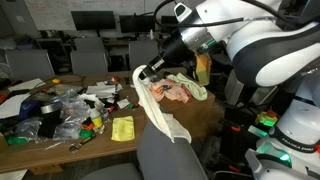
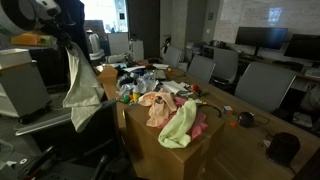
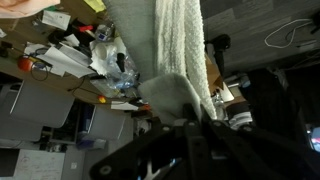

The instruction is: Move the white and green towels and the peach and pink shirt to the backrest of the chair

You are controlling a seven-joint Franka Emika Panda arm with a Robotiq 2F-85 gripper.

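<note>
My gripper point(image 1: 148, 72) is shut on the top of the cream-white towel point(image 1: 162, 112), which hangs in a long fold beside the table's end. Its lower end lies over the rounded grey backrest of the chair point(image 1: 172, 155). From the other side, the gripper point(image 2: 68, 42) holds the white towel point(image 2: 82, 92) well clear of the table. The peach shirt point(image 2: 152, 106), the pale green towel point(image 2: 180, 126) and the pink shirt point(image 2: 201, 128) lie bunched on the table's corner. In the wrist view the white towel point(image 3: 172, 45) runs up from the gripper point(image 3: 190, 112).
A small bright yellow cloth point(image 1: 122, 128) lies on the wooden table point(image 1: 40, 152) among several bottles, bags and cables point(image 1: 60, 112). Other grey office chairs point(image 2: 262, 84) stand along the table's far side. Monitors point(image 1: 92, 20) line the back.
</note>
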